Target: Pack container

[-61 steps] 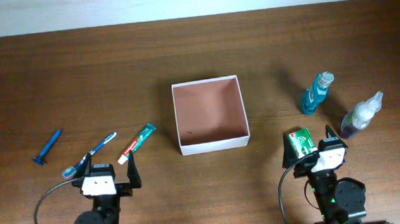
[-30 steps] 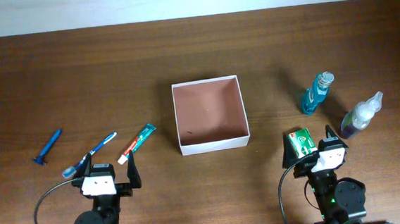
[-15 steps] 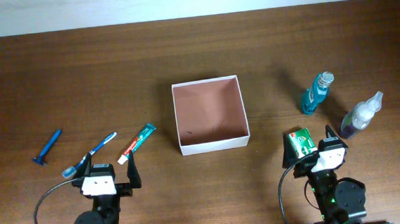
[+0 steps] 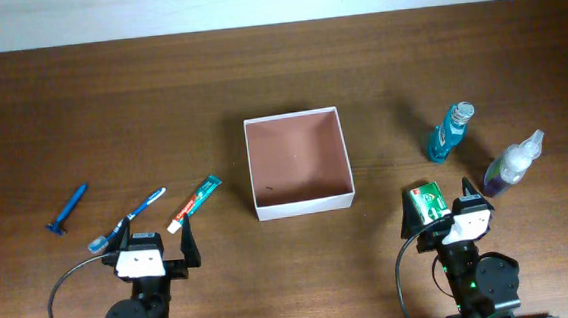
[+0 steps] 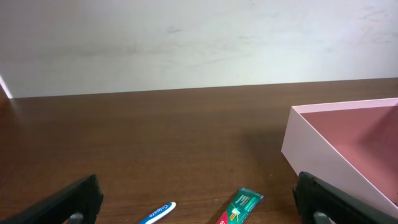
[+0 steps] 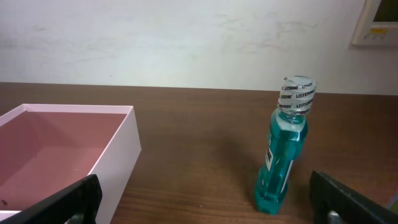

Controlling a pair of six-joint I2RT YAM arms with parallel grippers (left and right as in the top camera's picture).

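Mid-table on overhead: container point(image 4: 299, 164), open side up, reddish-brown floor bare apart from one tiny dark speck near the front-left corner. Cropped in both wrist views, with only part of it showing in each.

Left of it, flat on the table point(image 4: 278, 69) and apart from each other: toothpaste tube point(image 4: 195, 204), toothbrush point(image 4: 128, 220), blue razor point(image 4: 67, 209). Brush head close against the left gripper point(image 4: 152, 250) as seen from above, contact unclear. From the left wrist, only the tips of tube and brush at the bottom edge; razor out of frame.

Right of the container: teal bottle point(image 4: 450, 132) upright, purple-tinted bottle point(image 4: 513, 163) just to its right. Label text on the latter too small to read.

Green carton point(image 4: 427, 201) between the fingers of the right gripper point(image 4: 438, 208) as seen from above; can't tell whether touching. Missing from the right wrist view.

Both grippers raised at the near edge, fingers spread wide, clamped on nothing. Fingertips visible in the wrist views.
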